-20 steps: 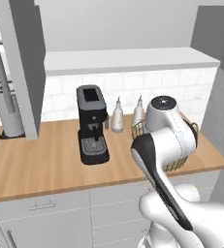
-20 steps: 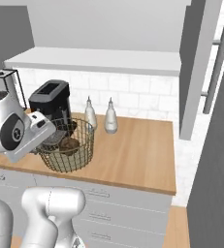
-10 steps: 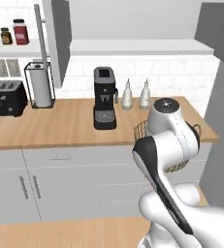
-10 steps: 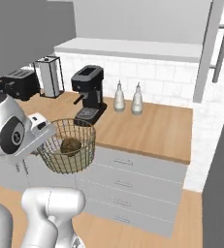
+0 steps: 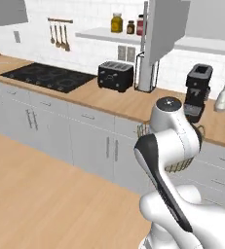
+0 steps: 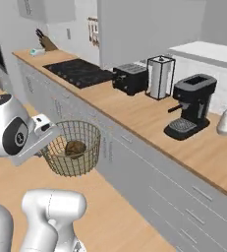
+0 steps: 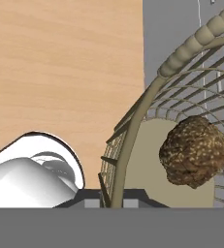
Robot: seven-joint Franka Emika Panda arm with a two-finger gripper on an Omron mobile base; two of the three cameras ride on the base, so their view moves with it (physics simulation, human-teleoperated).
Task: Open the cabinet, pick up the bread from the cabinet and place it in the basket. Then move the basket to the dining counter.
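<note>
The kitchen was evenly and brightly lit, with no single lamp showing and no glare on the bench [image 6: 149, 115]. Shadows were faint and soft, barely darkening the floor [image 5: 46, 194]. Everything looked flat and rendered, a little soft and coarse in detail. Up close, the bread [image 7: 193, 151] stayed sharp, and straight edges were not bent.

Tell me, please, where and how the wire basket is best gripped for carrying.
Grip the wire basket by its thick rim, from above, pinching the mesh wall just below it. The bread sits low inside, away from that edge. The end effector appears to straddle the rim this way.
</note>
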